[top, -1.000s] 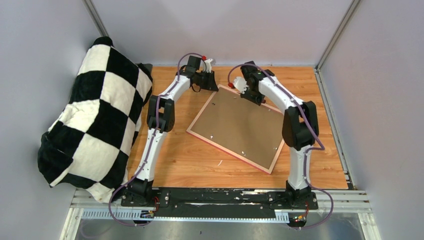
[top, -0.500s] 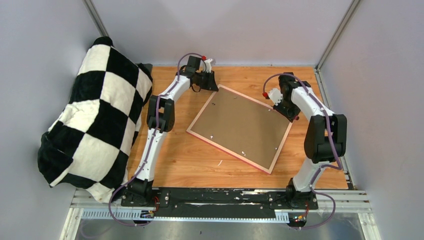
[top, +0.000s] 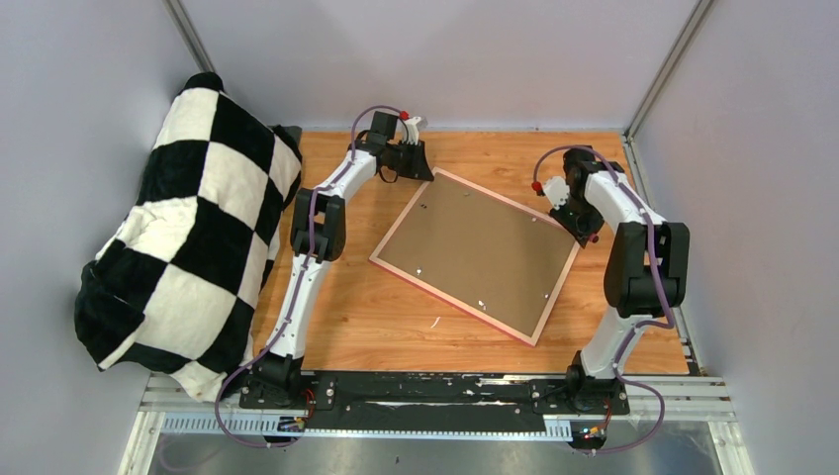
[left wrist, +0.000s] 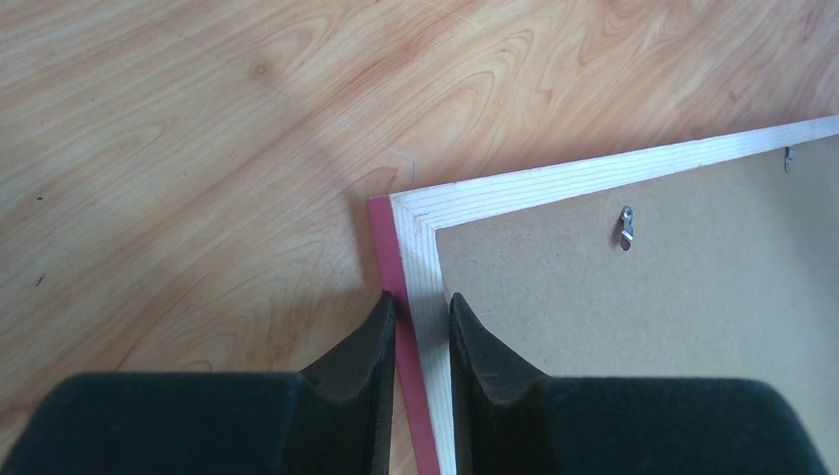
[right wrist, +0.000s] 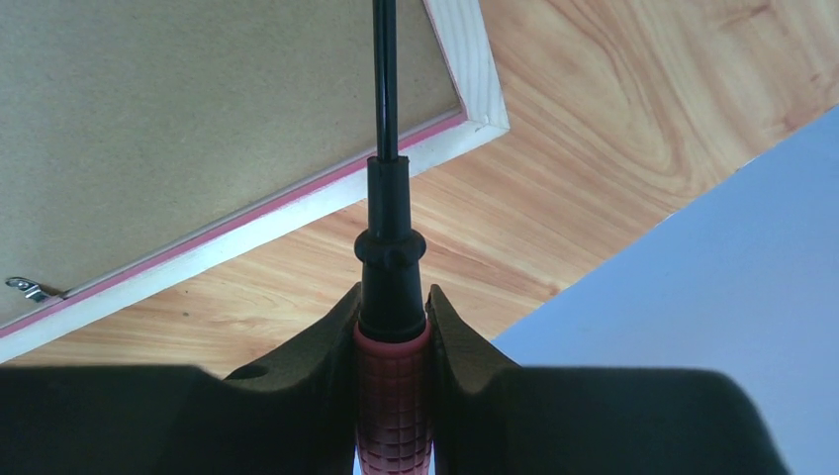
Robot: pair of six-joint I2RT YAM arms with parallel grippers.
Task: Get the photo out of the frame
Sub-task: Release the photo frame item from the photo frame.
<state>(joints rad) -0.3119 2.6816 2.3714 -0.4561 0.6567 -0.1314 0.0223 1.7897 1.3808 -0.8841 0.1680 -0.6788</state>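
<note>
The large rectangular picture frame with the narrow bright pink border lies face down and turned at an angle on the light wooden table, roughly midway between the two arms. Its plain brown cardboard backing board faces up, ringed by the pale bare wood of the frame's back. The photo cannot be seen in any view. The left gripper is at the frame's far left corner. There its two black fingers are closed tight on the rail just beside the corner, one finger against the pink outer edge and the other on the board side of the rail. A small silver metal retaining tab sits on the board near that corner, just inside the pale wood. The right gripper is by the frame's right corner, close to the pale grey side wall. It is clamped around a screwdriver with a red ribbed handle, black collar and thin dark shaft. The shaft reaches out over the frame's rail and above the backing board, and its tip runs out of the wrist view. Whether the shaft touches the board cannot be told. A big black-and-white chequered cushion leans against the left wall, well apart from the frame.
</note>
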